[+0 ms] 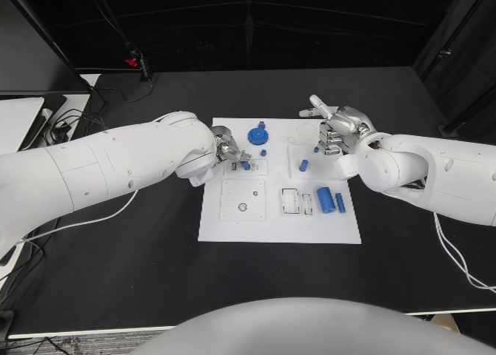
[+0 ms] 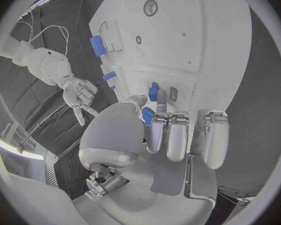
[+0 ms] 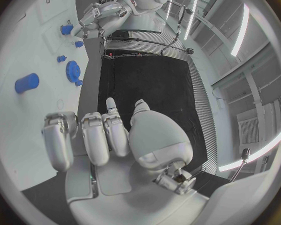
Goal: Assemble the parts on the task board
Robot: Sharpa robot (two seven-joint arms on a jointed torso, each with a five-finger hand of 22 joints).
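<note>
My left hand (image 1: 226,151) was low over the white task board (image 1: 280,222), near its far left corner. Its fingers (image 2: 167,137) curled around a small blue part (image 2: 147,116), just beside the blue gear (image 1: 257,135). My right hand (image 1: 335,127) was at the board's far right edge, fingers loosely bent, holding nothing. Two blue cylinders (image 1: 332,200) lay on the board beside the clear tray near me.

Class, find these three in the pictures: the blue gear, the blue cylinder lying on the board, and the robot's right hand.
blue gear (image 1: 257,135), head view, the middle of its toothed disc.
blue cylinder (image 1: 326,200), head view, the middle of its side.
right hand (image 1: 335,127), head view, the middle of the hand.
</note>
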